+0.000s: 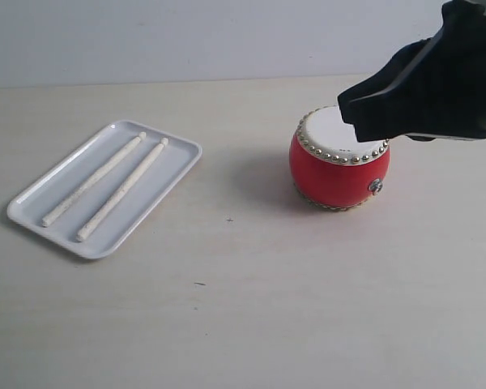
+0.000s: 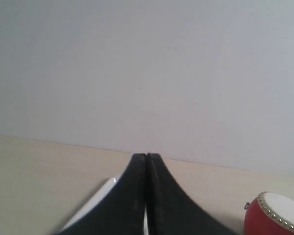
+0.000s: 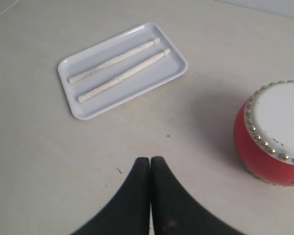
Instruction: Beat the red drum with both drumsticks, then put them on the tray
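Note:
Two pale drumsticks lie side by side in the white tray at the left; the right wrist view shows the same sticks in the tray. The red drum with its white head stands upright at the right, also in the right wrist view and at the edge of the left wrist view. My right gripper hangs shut and empty above the drum's head; its tips touch. My left gripper is shut and empty, out of the exterior view.
A pale wooden tabletop carries only the tray and drum. A plain light wall stands behind it. A corner of the tray shows beside the left gripper's fingers.

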Controlling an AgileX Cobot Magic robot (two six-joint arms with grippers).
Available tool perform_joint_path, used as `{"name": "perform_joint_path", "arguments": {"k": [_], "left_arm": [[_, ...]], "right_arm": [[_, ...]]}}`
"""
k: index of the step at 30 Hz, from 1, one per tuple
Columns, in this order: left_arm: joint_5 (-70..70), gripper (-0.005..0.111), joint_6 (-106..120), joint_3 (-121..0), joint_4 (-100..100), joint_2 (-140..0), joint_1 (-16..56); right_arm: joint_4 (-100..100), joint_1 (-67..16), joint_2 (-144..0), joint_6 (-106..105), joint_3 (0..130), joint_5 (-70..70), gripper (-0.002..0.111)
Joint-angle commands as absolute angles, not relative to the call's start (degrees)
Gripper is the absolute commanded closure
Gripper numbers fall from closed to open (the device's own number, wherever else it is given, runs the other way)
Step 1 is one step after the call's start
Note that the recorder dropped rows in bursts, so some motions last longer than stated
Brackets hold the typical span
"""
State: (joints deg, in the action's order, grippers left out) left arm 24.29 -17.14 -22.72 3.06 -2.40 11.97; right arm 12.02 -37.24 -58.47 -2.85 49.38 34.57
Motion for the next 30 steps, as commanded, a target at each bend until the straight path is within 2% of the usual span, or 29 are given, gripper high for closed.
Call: {"name": "perform_joint_path", "arguments": {"k": [1, 13, 30], "left_arm": [[24.07, 0.107, -17.47, -20.89, 6.80, 0.00, 11.79], [23.57, 0.107, -9.03, -7.55, 7.23, 0.00, 11.79], [20.03, 0.107, -8.78, 0.00, 8.09, 0.00, 11.79]], "right_arm": [[11.88, -37.35, -58.01, -2.83, 49.53, 33.78, 0.108], [11.88, -37.35, -58.01, -2.83, 49.53, 33.78, 0.108], [11.97, -37.35, -58.01, -2.83, 49.53, 33.78, 0.108]]}}
